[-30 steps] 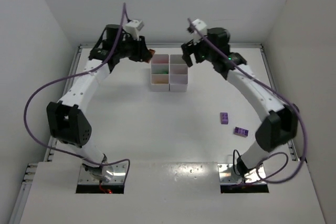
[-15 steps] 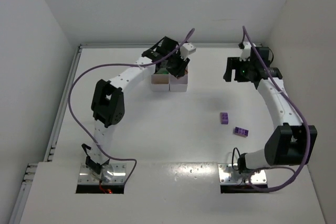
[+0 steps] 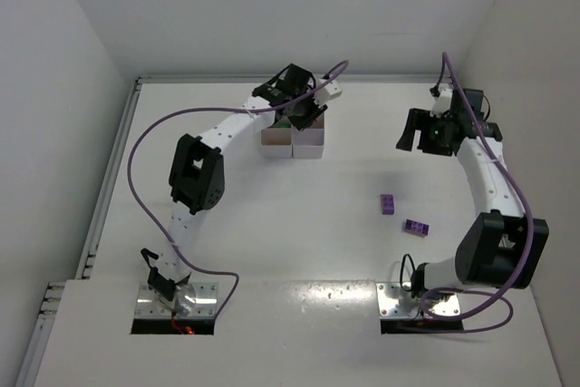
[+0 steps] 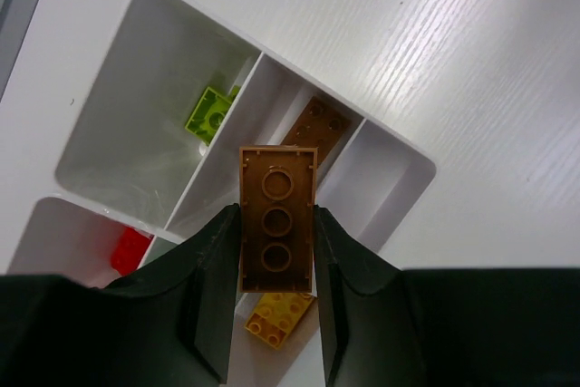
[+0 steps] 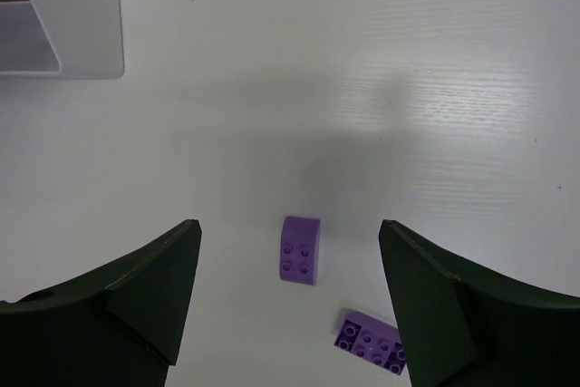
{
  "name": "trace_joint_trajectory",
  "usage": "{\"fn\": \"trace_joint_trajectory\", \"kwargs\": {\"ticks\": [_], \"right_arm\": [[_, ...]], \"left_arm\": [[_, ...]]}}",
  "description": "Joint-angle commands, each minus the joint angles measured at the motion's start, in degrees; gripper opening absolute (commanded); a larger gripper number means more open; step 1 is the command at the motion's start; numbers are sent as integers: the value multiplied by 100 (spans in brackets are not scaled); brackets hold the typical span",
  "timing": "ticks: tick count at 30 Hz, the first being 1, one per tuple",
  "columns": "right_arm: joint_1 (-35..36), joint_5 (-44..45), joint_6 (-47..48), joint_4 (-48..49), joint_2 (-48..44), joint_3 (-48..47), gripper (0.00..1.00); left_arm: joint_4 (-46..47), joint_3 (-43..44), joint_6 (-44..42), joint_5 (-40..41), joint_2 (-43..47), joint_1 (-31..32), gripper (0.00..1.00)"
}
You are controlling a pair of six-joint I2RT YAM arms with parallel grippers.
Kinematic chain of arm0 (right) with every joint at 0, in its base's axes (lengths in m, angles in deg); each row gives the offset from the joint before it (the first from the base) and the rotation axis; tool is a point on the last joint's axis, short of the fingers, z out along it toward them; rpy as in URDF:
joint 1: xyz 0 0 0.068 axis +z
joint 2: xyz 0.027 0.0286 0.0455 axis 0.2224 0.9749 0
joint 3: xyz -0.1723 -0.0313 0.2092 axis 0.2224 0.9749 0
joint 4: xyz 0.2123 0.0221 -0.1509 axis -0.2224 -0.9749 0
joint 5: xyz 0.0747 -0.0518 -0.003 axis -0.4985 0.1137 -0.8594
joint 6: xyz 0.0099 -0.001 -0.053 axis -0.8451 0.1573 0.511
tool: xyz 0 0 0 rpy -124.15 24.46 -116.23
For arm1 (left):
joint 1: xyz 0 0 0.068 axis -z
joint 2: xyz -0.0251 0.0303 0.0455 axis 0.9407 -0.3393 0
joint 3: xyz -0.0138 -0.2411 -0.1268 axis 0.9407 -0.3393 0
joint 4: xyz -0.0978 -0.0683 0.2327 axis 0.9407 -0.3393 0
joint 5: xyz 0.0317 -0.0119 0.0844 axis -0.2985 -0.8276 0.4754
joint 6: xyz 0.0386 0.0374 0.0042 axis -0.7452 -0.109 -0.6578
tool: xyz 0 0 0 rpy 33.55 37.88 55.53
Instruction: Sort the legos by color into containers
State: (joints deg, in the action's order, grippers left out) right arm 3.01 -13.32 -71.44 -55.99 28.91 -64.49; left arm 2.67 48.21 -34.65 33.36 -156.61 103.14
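Above the tray point(image 4: 127, 88), near the far edge of the table point(image 3: 272, 224): left claw point(image 4: 276, 215) clamped on a brown brick point(image 4: 277, 242) by its long sides, hollow underside toward the wrist camera. Below, inside the compartments: a lime brick point(image 4: 208, 117), a second brown piece point(image 4: 317, 124) past the next divider, a red brick point(image 4: 131, 249), and a yellow brick point(image 4: 276, 319) partly hidden behind the held one.

Raised over the right half of the table: right claw point(image 5: 288, 224), spread wide, nothing between the fingers. Beneath it, flat on the table: first purple brick point(image 5: 300, 249) and second purple brick point(image 5: 372, 340), near each other without touching, well apart from the tray.

Wide bare room between tray and arm bases, and between tray and right claw.

Smooth white table with faint grain. Plain white walls close on the left, far and right sides. Metal rail along the left edge.
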Motion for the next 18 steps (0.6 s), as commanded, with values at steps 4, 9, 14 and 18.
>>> {"fn": "trace_joint_trajectory", "kwargs": {"ticks": [4, 9, 14, 18], "right_arm": [[-123, -288, -70, -244, 121, -155, 79], [-237, -288, 114, -613, 183, -102, 77], [-290, 246, 579, -1289, 183, 135, 69], [-290, 485, 1211, -2106, 183, 118, 63]], "left_arm": [[-30, 284, -543, 324, -174, 8, 56], [-30, 336, -543, 377, -227, 8, 67], [232, 205, -79, -44, 71, -54, 70], [558, -103, 238, -361, 598, -54, 71]]}}
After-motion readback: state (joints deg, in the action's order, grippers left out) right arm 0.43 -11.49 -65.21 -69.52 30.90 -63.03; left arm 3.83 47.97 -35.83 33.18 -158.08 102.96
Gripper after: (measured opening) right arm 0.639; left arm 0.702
